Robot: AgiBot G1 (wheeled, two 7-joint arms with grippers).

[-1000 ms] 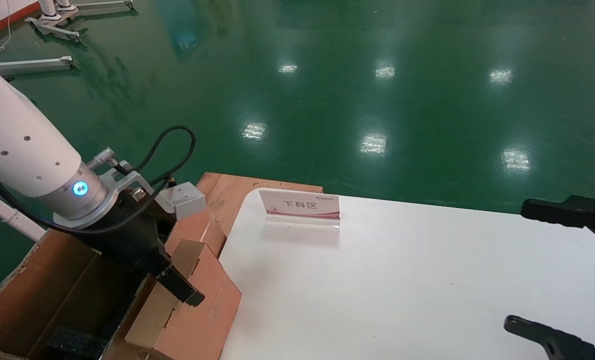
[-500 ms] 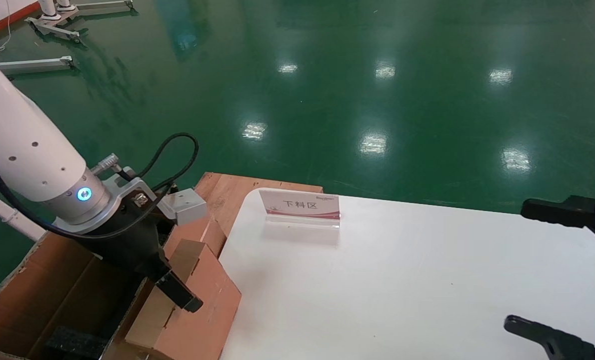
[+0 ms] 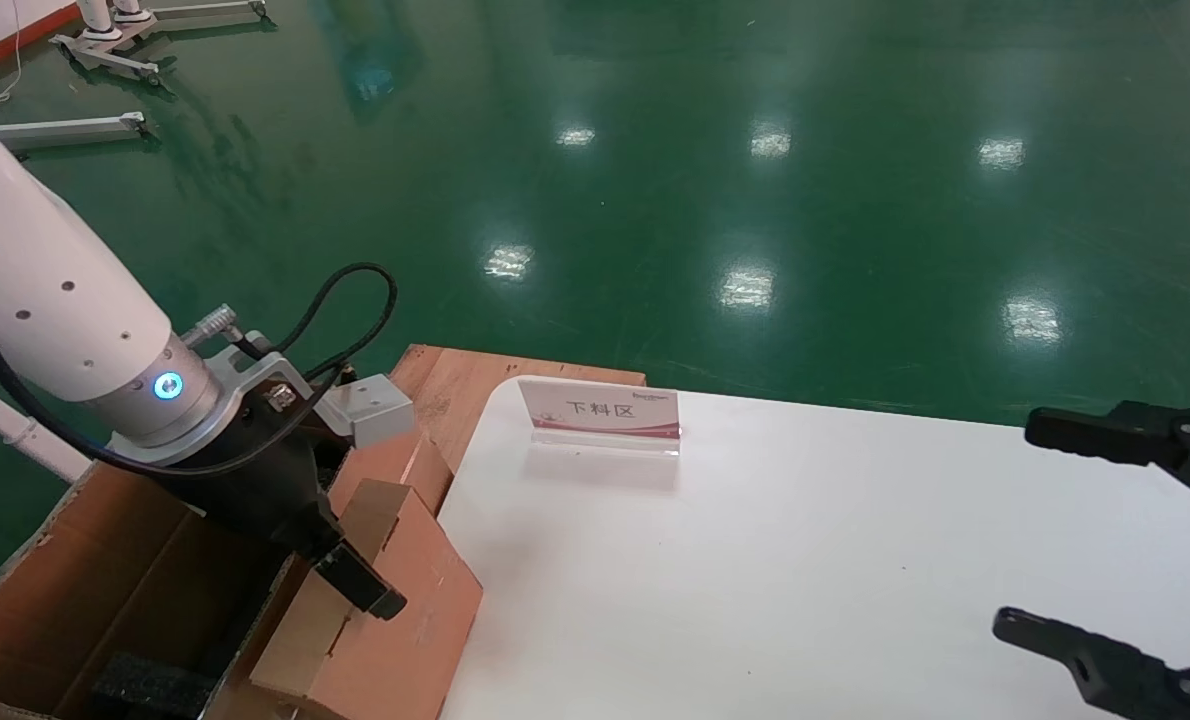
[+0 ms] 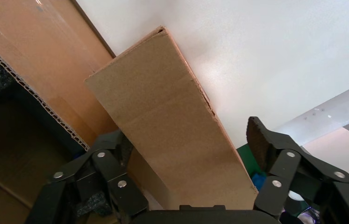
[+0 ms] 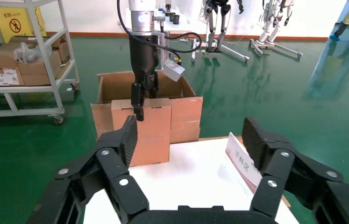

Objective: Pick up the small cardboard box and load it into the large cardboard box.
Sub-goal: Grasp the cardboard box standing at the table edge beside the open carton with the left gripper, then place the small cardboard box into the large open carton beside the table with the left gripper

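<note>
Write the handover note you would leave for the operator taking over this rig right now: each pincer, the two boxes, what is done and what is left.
Left pincer: open, fingers straddling the small cardboard box; one finger stands clear of it, so there is no firm grip.
Right pincer: open, empty, idle over the right side of the white table.
Small cardboard box: upright on the table edge beside the large cardboard box, at that carton's table-side wall, not inside it.
Done: the box is at the carton.
Left: get it over the wall into the dark interior, then withdraw the left arm.
</note>
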